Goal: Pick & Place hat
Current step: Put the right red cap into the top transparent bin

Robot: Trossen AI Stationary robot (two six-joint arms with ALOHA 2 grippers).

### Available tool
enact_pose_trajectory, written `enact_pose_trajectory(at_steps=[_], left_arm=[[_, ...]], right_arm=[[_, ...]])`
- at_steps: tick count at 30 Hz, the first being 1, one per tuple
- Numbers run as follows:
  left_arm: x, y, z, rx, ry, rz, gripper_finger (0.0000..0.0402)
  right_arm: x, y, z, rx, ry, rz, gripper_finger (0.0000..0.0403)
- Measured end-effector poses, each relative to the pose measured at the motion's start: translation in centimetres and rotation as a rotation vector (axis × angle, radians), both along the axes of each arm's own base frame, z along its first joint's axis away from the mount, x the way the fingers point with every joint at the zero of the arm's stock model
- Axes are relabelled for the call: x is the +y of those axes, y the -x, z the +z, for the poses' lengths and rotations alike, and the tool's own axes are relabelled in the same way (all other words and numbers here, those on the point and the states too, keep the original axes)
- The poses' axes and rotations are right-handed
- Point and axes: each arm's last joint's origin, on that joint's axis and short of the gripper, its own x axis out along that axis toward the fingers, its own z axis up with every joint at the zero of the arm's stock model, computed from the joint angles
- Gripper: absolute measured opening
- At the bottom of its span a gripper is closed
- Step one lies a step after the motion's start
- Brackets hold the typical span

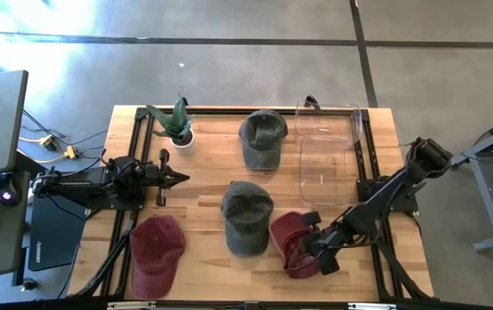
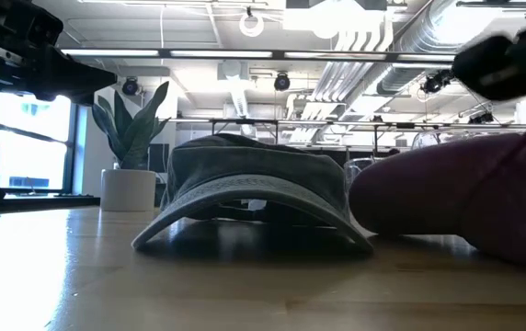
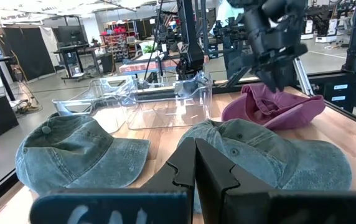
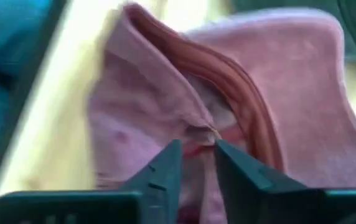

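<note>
A dark red hat [image 1: 291, 243] lies crumpled near the table's near right side, with my right gripper [image 1: 314, 247] just over it, partly open. In the left wrist view the right gripper [image 3: 280, 74] comes down onto this hat [image 3: 271, 111]. A second red hat [image 1: 155, 251] rests flat at the near left. Two grey-green hats lie on the table, one in the middle [image 1: 246, 217] and one farther back [image 1: 262, 138]. My left gripper [image 1: 176, 178] waits shut above the table's left side, touching nothing. My right gripper [image 4: 198, 155] has its two fingers apart over the red hat's cloth. It comes from above, slanting in from the table's right. The hat lies on the table.
A clear plastic container [image 1: 328, 151] stands at the far right of the table. A potted plant [image 1: 177, 127] stands at the far left. Black rails [image 1: 139, 146] run along the table's left and right sides. Bare wood shows between the left red hat and the middle green hat.
</note>
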Motion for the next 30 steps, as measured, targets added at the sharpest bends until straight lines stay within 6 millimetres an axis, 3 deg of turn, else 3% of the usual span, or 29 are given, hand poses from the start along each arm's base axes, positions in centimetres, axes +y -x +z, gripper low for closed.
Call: enact_pose_trajectory(at_steps=[4, 7, 11, 14, 20, 26, 30], left_arm=[[0.0, 0.0, 0.0, 0.000, 0.000, 0.000, 0.0000], [0.0, 0.0, 0.0, 0.000, 0.000, 0.000, 0.0000], [0.0, 0.0, 0.0, 0.000, 0.000, 0.000, 0.0000], [0.0, 0.0, 0.0, -0.001, 0.000, 0.000, 0.0000], [0.0, 0.0, 0.0, 0.000, 0.000, 0.000, 0.0000], [0.0, 0.0, 0.0, 0.000, 0.000, 0.000, 0.0000], [0.0, 0.0, 0.0, 0.000, 0.000, 0.000, 0.0000]], right_arm=[[-0.5, 0.5, -2.1, 0.018, 0.065, 0.041, 0.0149], [-0.4, 0.5, -3.4, 0.004, 0.093, 0.102, 0.0160], [-0.5, 0.4, -4.9, 0.009, 0.166, 0.125, 0.0144], [-0.6, 0.3, -5.5, 0.007, 0.217, 0.124, 0.0109], [-0.4, 0.4, -4.4, -0.060, 0.263, 0.099, 0.0011], [-0.3, 0.1, -1.4, -0.198, 0.372, 0.017, 0.0033], [-0.6, -0.1, -2.0, -0.233, 0.379, -0.036, 0.0018]])
